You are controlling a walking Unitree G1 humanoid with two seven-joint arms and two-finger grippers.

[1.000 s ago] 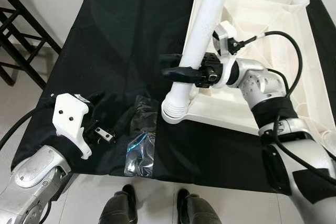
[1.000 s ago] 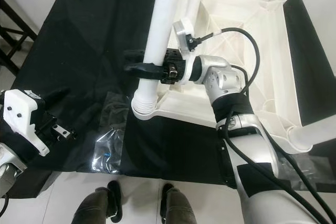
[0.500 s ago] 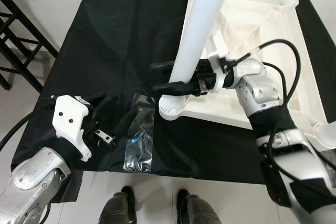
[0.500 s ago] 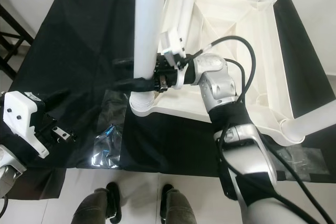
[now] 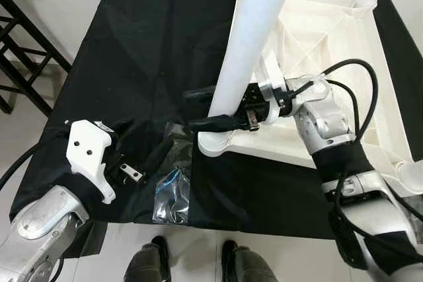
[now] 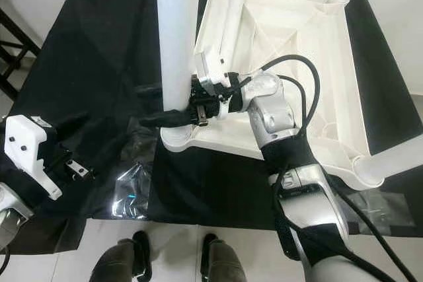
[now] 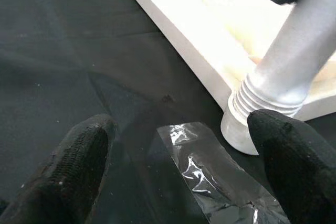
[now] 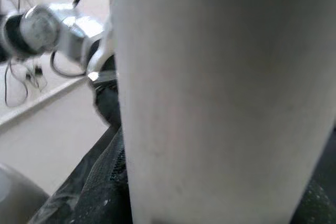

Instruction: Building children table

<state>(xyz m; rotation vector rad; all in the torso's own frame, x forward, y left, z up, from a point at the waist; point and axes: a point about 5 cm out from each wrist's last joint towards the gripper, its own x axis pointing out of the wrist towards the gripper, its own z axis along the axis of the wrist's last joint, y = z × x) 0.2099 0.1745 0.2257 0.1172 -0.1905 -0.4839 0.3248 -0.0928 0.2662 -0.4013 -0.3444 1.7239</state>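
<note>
leg: the white table leg (image 5: 248, 37) is a long smooth tube, looks like hollow plastic so I'd guess pretty light and stiff; the surface looks slick, so it could twist in the grip

where it is: its threaded lower end sits in the near-left corner socket (image 5: 215, 143) of the upturned white table top (image 5: 330, 44), which lies underside-up on the black cloth (image 5: 145, 44); whether it's fully screwed home I can't tell

right tool: right tool (image 5: 210, 108) is clamped around the leg low down, just above the socket, one black finger on each side of the tube; in the right wrist view the leg (image 8: 220, 98) sits right against the camera

left tool: left tool (image 7: 178, 166) hovers low over the cloth, well apart from the leg, fingers spread and holding nothing; the crinkly clear plastic bag (image 7: 215, 182) lies between them on the cloth

where to grab: low near the threads seems right to me, since that's where turning force goes straight into the joint; grabbing up high would just lever the leg sideways

long axis: runs up from the socket toward the camera, roughly upright but tilted a bit in the head views; free end points up, threaded end points down into the corner

other legs: one more leg already stands at the far-right corner; another leg (image 6: 390, 160) shows at the near-right corner

risk: I'd say cross-threading if the leg leans while turning; plastic threads probably chew up easily

also: someone's shoes (image 5: 152, 262) are at the near edge
</note>
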